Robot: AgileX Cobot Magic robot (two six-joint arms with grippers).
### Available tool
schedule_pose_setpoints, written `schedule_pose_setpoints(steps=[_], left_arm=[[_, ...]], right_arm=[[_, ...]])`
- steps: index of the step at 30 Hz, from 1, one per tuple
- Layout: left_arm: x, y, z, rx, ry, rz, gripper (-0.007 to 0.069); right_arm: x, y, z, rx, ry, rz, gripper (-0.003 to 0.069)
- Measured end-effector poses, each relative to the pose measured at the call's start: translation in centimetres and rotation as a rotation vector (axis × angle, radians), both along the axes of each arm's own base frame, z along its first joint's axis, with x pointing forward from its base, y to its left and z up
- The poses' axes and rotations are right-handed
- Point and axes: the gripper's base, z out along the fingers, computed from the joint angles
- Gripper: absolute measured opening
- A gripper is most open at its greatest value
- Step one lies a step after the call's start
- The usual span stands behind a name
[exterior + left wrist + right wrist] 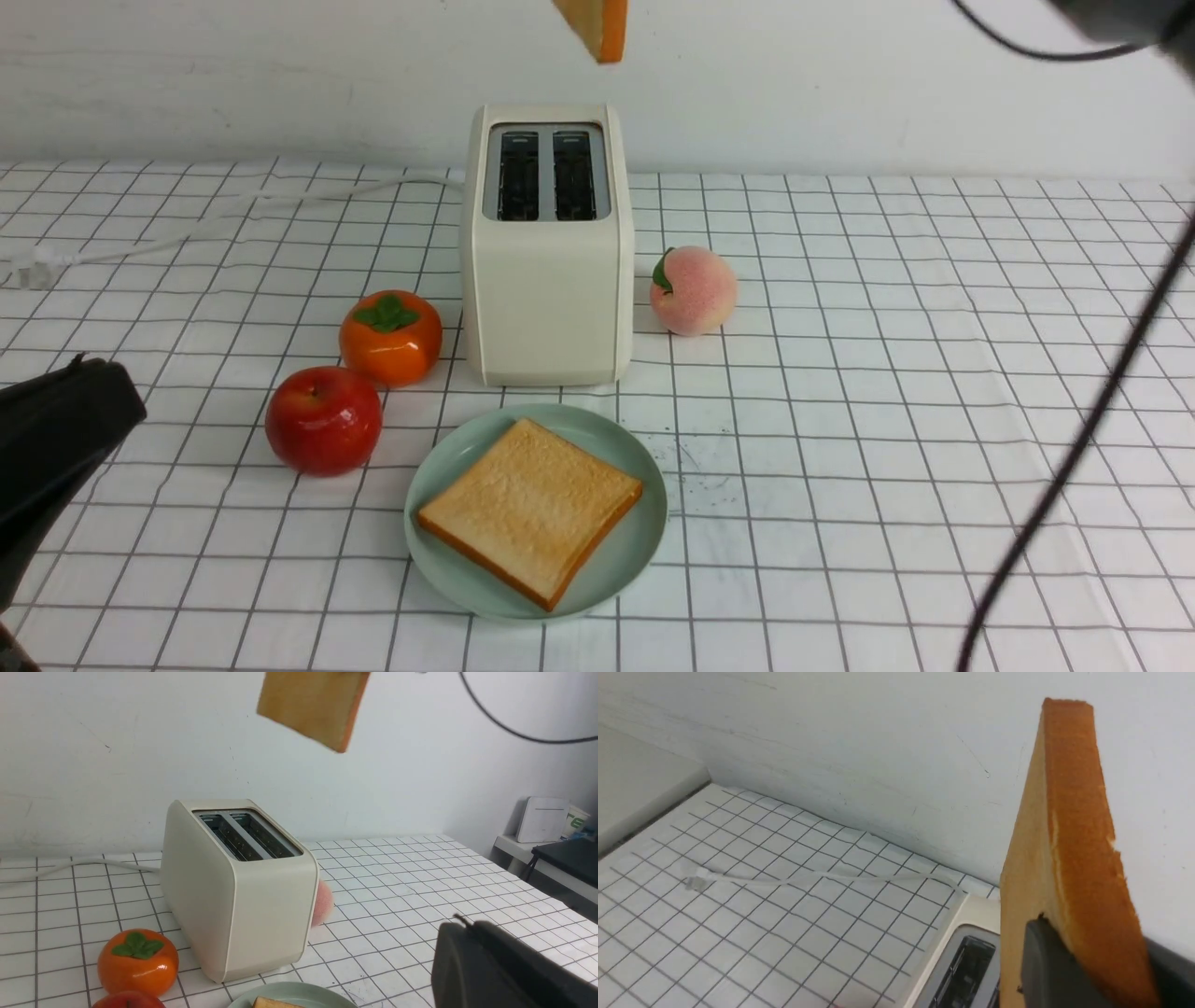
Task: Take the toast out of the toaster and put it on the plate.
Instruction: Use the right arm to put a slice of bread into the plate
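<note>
Holding: the right claw (1097,940) has a slice of toast (1064,849) pinched by one edge, with its dark fingers (1045,961) pressed against both faces.
Held slice: it hangs tilted in the air, high over the table and clear of everything; the front view shows only its lowest corner.
Toaster (548,299): directly below the right claw and well apart from it, upright, both slots dark inside.
Plate (627,553): below the right claw and nearer the robot, just in front of the toaster.
Second slice (530,509): lies flat on the plate, one corner towards the toaster.
Left claw (56,439): high over the table on the robot's left, closed.
Apple (323,420): near the left claw, to its right.
Persimmon (390,338): just beyond the apple from the left claw, beside the toaster.
Peach (693,291): below the right claw, slightly to its right, just beside the toaster.
Cord (233,210): trails from the toaster across the checked cloth (887,373), far ahead of the left claw.
</note>
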Motion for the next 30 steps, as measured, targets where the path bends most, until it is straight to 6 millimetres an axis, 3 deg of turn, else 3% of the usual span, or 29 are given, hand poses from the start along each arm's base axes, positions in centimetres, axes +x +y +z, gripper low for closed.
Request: schedule_pose_setpoints(steps=[5, 9, 13, 17, 19, 20, 23, 24, 25, 26, 27, 30], left_arm=[[0.0, 0.0, 0.0, 0.000, 0.000, -0.001, -0.0010], [0.0, 0.0, 0.0, 0.001, 0.001, -0.003, -0.0009], [0.0, -0.1, 0.0, 0.002, 0.003, -0.007, -0.0008], [-0.1, -0.2, -0.1, 0.005, 0.009, -0.019, -0.0005], [-0.1, -0.2, -0.1, 0.006, 0.010, -0.021, -0.0005], [-0.1, -0.2, -0.1, 0.006, 0.011, -0.023, -0.0005], [-0.1, -0.2, -0.1, 0.007, 0.011, -0.024, -0.0005], [-0.1, -0.2, -0.1, 0.008, 0.011, -0.023, -0.0005], [-0.1, -0.2, -0.1, 0.008, 0.011, -0.023, -0.0004], [-0.1, -0.2, -0.1, 0.008, 0.011, -0.023, -0.0003], [-0.1, -0.2, -0.1, 0.008, 0.011, -0.023, -0.0003], [-0.1, -0.2, -0.1, 0.009, 0.012, -0.027, -0.0002]], right_arm=[[-4.2, -2.4, 2.0, -0.159, 0.117, 0.039, 0.0114], [-5.7, -3.7, 2.2, -0.253, 0.185, 0.063, 0.0114], [-7.1, -7.3, 2.3, -0.247, 0.247, 0.029, 0.0114], [-9.2, -11.0, -1.1, -0.210, 0.428, 0.021, 0.0114], [-10.0, -11.2, -4.6, -0.180, 0.515, 0.082, 0.0114], [-10.3, -10.9, -5.5, -0.139, 0.520, 0.113, 0.0114], [-10.9, -8.6, -11.7, 0.009, 0.587, 0.266, 0.0114], [-11.0, -7.7, -13.4, 0.059, 0.590, 0.303, 0.0114], [-10.9, -7.5, -13.8, 0.071, 0.583, 0.305, 0.0114], [-11.1, -6.1, -16.1, 0.137, 0.570, 0.352, 0.0114], [-11.1, -6.1, -16.1, 0.137, 0.570, 0.352, 0.0114], [-11.1, -3.6, -19.1, 0.251, 0.482, 0.419, 0.0114]])
